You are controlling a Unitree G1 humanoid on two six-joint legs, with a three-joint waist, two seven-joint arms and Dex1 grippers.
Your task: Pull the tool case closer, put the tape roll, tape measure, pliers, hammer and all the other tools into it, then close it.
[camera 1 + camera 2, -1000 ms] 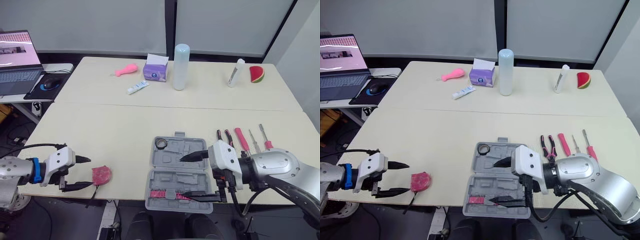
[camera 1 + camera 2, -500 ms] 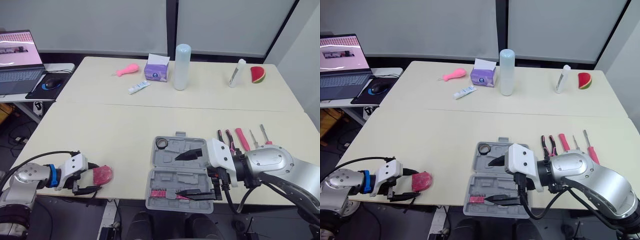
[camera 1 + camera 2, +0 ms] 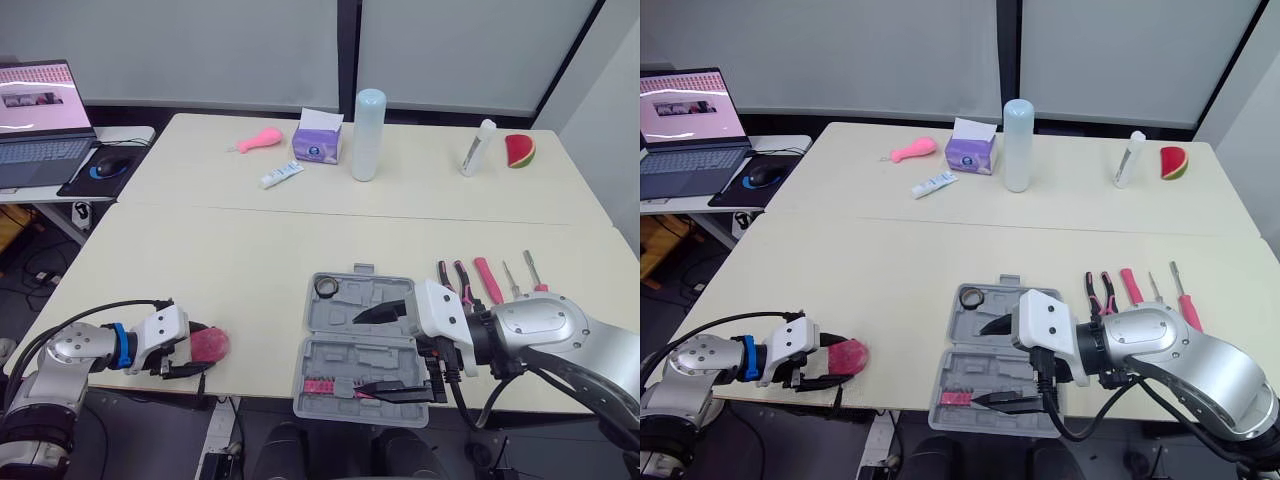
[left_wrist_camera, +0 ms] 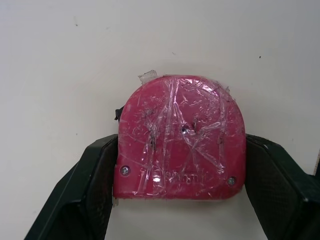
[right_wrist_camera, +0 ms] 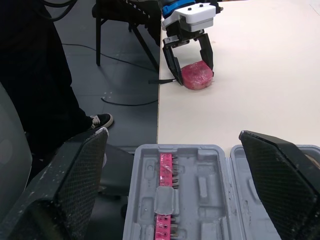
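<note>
The red tape measure (image 3: 210, 345) lies near the table's front left edge. My left gripper (image 3: 196, 348) is open and straddles it, one black finger (image 4: 95, 175) close against each side. The grey tool case (image 3: 345, 352) lies open at the front centre. It holds a tape roll (image 3: 324, 287) in its far half and a pink bit strip (image 3: 334, 387) in its near half. My right gripper (image 3: 362, 355) hangs open over the case, holding nothing. Pliers (image 3: 452, 277), a pink-handled tool (image 3: 487, 280) and two screwdrivers (image 3: 520, 273) lie right of the case.
At the back of the table stand a tall bottle (image 3: 368, 121), a tissue box (image 3: 318, 143), a pink toy (image 3: 256, 139), a tube (image 3: 276, 175), a white bottle (image 3: 473, 148) and a watermelon slice (image 3: 518, 150). A laptop (image 3: 40, 105) sits far left. A person's shoe (image 5: 98, 120) rests beside the table.
My left gripper has moved right along the table edge until its fingers flank the tape measure. The right gripper has stayed over the case. The camera has shifted slightly.
</note>
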